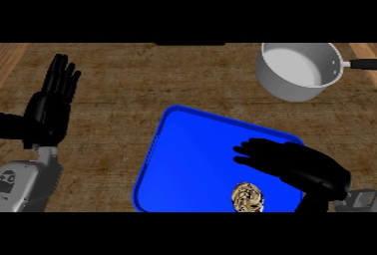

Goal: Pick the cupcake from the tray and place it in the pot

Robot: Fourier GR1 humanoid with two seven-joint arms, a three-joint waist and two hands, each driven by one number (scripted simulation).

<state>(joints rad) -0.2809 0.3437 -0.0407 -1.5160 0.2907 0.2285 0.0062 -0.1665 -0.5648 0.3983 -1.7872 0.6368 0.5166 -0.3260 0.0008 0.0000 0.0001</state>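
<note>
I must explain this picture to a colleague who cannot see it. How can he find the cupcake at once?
Look for the large blue tray in the middle of the wooden counter. Near the tray's lower edge, just below the right hand, lies the cupcake. It is the only small, round, brown-and-cream swirled thing on the flat blue surface.

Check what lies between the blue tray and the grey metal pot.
Head view: nothing but bare brown wooden counter between the blue tray and the grey metal pot; the black right hand hovers over the tray.
</note>
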